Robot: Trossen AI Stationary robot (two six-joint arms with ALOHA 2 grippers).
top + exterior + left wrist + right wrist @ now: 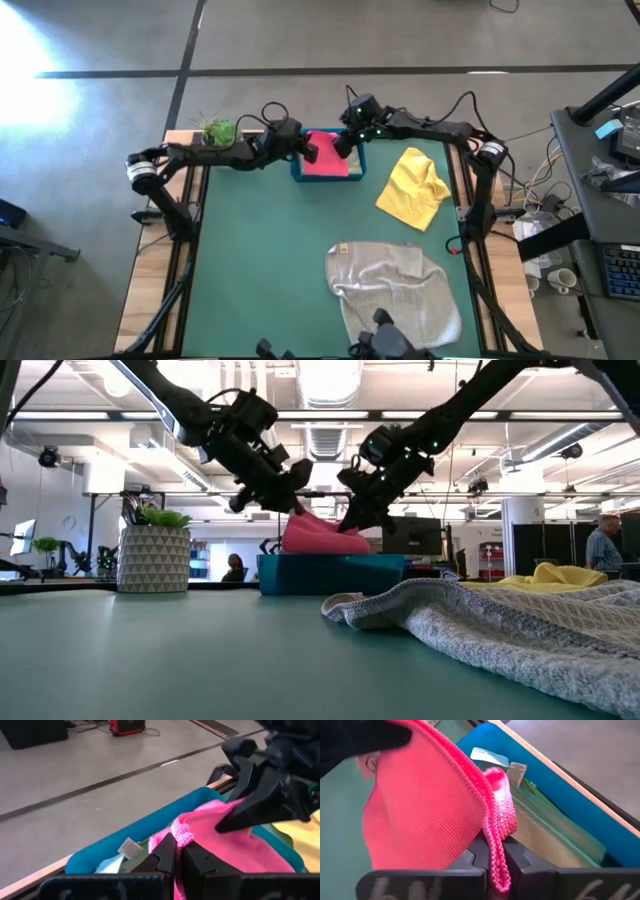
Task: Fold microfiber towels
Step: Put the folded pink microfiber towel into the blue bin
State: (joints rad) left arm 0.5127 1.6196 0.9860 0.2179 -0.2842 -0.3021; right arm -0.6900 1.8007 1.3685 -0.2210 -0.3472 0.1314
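Grippers meeting at the far edge of the table, over the blue tray (300, 172), each clamped on the hot pink towel (326, 162). Left gripper (308, 150) pinches one edge of the cloth, and in its wrist view the hem is caught between closed fingers (165, 855). Right gripper (343, 146) pinches the opposite edge, the stitched border folded between its own closed fingers (481, 851). In the low view the pink towel sags between the two grips, its lower part resting on or in the tray, where at least one greenish cloth (555, 837) lies beneath it. Yellow towel (413, 188) lies crumpled on the green mat to the right of the tray; light grey towel (392, 285) lies loosely bunched nearer the front. Potted plant (218, 131) stands at the far left, beside the left arm. Step in hand appears to be laying the pink towel down in the tray. Done well, both arms would lower together, keep the held edge taut but not stretched, stay within the tray rim, and avoid dragging the cloths beneath.
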